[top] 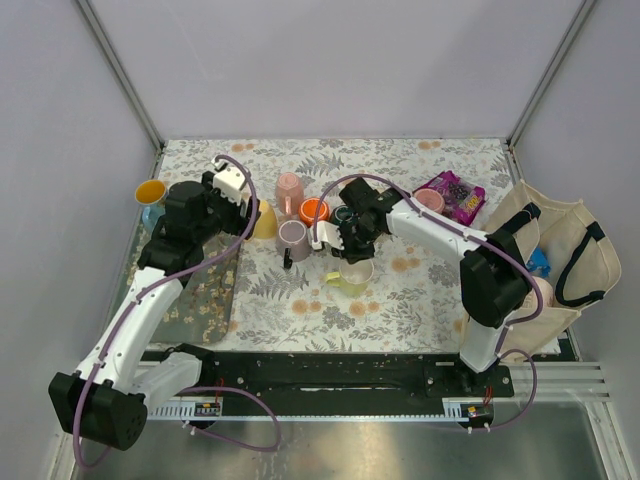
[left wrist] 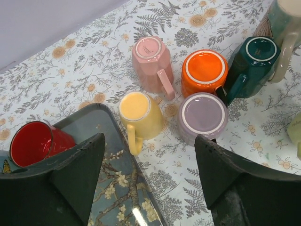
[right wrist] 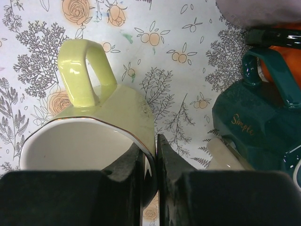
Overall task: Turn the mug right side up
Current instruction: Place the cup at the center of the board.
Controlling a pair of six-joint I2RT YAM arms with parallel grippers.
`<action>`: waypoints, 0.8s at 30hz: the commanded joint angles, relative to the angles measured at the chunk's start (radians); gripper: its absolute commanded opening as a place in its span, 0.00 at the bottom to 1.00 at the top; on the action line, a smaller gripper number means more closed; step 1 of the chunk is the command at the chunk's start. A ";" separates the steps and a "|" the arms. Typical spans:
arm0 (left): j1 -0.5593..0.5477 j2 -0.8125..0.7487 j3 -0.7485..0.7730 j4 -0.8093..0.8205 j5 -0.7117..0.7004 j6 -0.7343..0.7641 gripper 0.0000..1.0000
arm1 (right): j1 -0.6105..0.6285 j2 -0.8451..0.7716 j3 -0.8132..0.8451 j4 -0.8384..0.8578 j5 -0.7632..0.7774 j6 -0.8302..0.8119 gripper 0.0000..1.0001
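Note:
A pale green mug [right wrist: 108,117] with a white inside sits on the floral cloth, its mouth facing up in the top view [top: 352,274]. My right gripper [right wrist: 156,141] is shut on its rim, with one finger inside and one outside, about a quarter of the way round from the handle [right wrist: 82,70]. It reaches the mug from behind in the top view [top: 350,245]. My left gripper [left wrist: 149,139] is open and empty, hovering over the edge of the tray [left wrist: 117,188], near an upside-down yellow mug [left wrist: 138,110].
Pink [left wrist: 149,59], orange [left wrist: 204,70], purple [left wrist: 203,115] and teal [left wrist: 251,61] mugs stand upside down in a cluster. A red mug [left wrist: 33,143] lies on the tray. A snack packet [top: 452,195] and a canvas bag [top: 545,250] are at the right.

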 commanded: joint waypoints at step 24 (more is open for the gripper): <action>-0.012 0.070 0.178 -0.138 0.293 0.080 0.79 | 0.008 -0.001 0.036 0.043 0.015 0.023 0.25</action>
